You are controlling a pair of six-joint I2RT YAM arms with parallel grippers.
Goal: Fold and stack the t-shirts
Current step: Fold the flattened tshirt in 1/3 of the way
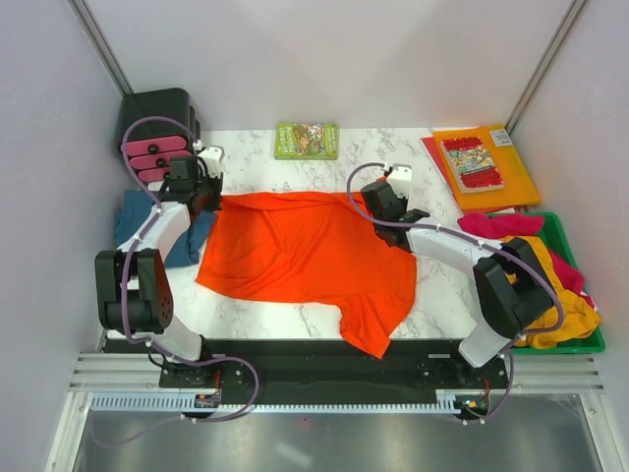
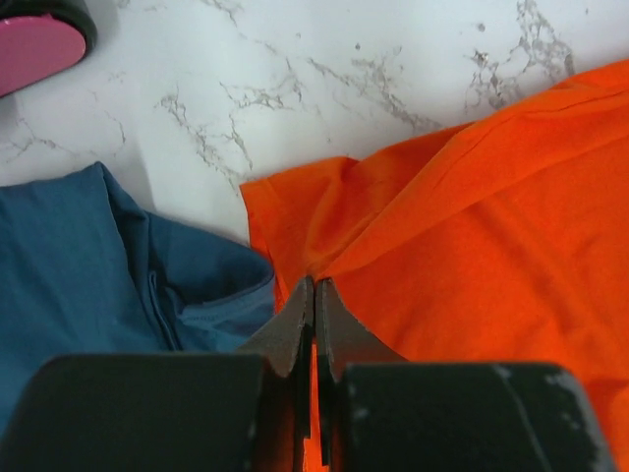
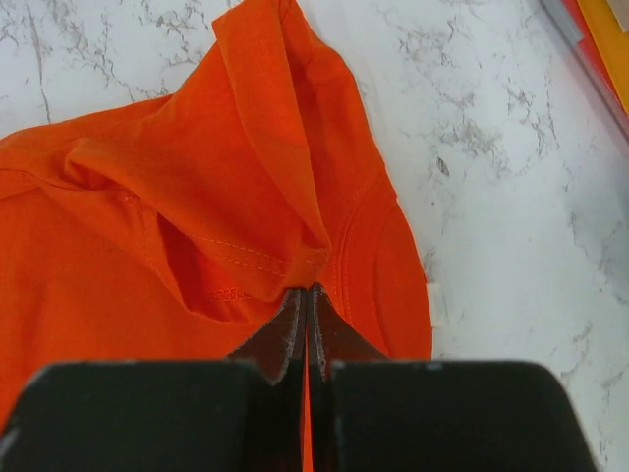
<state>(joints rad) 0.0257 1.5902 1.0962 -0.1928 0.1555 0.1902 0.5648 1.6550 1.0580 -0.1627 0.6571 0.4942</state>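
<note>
The orange-red t-shirt [image 1: 305,258] lies spread across the marble table [image 1: 432,295]. My left gripper [image 1: 204,197] is shut on the shirt's far left corner, with cloth pinched between the pads in the left wrist view [image 2: 315,285]. My right gripper [image 1: 378,211] is shut on the shirt's far right edge near the collar [image 3: 307,290]. The teal-blue t-shirt [image 1: 147,231] lies folded at the table's left edge, just left of my left gripper; it also shows in the left wrist view [image 2: 98,275]. Mustard-yellow [image 1: 565,315] and magenta-pink [image 1: 501,224] shirts lie in the green bin.
A green bin [image 1: 580,339] stands at the right edge. An orange folder [image 1: 516,172] with a comic book [image 1: 474,163] lies at the far right. A green book [image 1: 307,140] lies at the far middle. A black device with pink pads [image 1: 155,133] sits at the far left.
</note>
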